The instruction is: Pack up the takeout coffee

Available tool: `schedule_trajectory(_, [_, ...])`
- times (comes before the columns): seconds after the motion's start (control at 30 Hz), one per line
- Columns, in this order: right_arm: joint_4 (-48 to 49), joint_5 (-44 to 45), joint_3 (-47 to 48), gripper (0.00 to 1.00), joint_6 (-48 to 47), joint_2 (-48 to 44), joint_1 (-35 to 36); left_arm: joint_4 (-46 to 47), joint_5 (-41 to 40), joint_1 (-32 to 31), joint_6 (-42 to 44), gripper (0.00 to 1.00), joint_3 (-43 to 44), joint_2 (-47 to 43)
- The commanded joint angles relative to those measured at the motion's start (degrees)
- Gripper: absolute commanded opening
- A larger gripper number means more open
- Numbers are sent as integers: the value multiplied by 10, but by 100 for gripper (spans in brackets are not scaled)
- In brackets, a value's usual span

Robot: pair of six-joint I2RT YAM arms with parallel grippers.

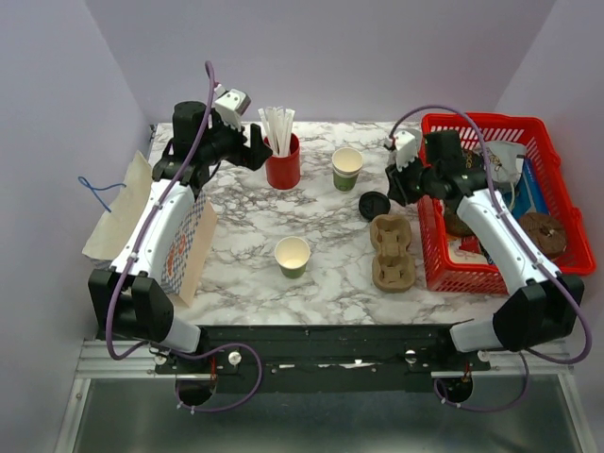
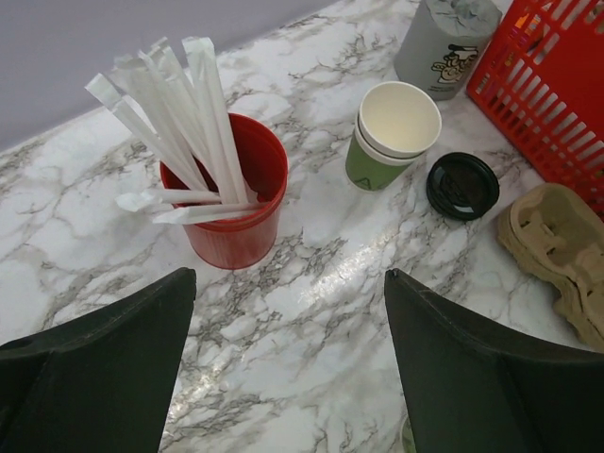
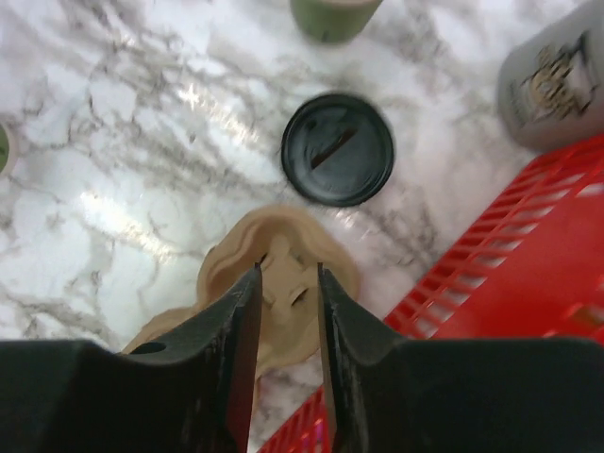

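Marble-patterned worktop (image 1: 236, 226) carrying the parts of a takeout order, seen from above and from both wrists.

The small cream paper cup with a green band (image 1: 347, 168) stands upright and uncovered in the upper centre of the overhead view. The left wrist view suggests two rims, so it may be a nested pair. Its round black plastic lid (image 1: 375, 205) lies flat on the worktop just beside it, lower right and apart from it, so the coffee is judged not yet capped or packed. A second, similar paper cup (image 1: 293, 256) stands alone in the lower centre. The brown moulded pulp cup tray (image 1: 391, 251) lies just below the lid, against the red plastic basket (image 1: 481, 120) at the right edge.

The left pincer (image 2: 288, 283) hangs at the upper left beside the red cup (image 1: 282, 170) of white wrapped straws (image 1: 277, 123). Its fingers are spread wide and hold nothing, a posture that suits reaching round a cup body.

The right pincer (image 3: 283, 283) hovers over the upper end of the pulp tray, with the lid just beyond its tips. Only a narrow gap separates its fingers, and nothing is between them. That slim gap would suit pinching a thin lid rim or a tray wall, though which is intended cannot be told.
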Motion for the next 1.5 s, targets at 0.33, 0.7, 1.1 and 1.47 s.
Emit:
schedule_trajectory(0.33, [-27, 80, 192, 38, 104, 232, 91, -8, 37, 1, 38, 91, -63, -102])
schedule_trajectory(0.7, [-26, 106, 207, 32, 147, 311, 116, -7, 33, 3, 44, 93, -82, -135])
schedule_trajectory(1.1, [5, 157, 172, 29, 156, 338, 118, 6, 42, 14, 17, 93, -93, -139])
schedule_trajectory(1.47, [20, 211, 166, 28, 152, 362, 120, 15, 49, 17, 15, 93, -105, -143])
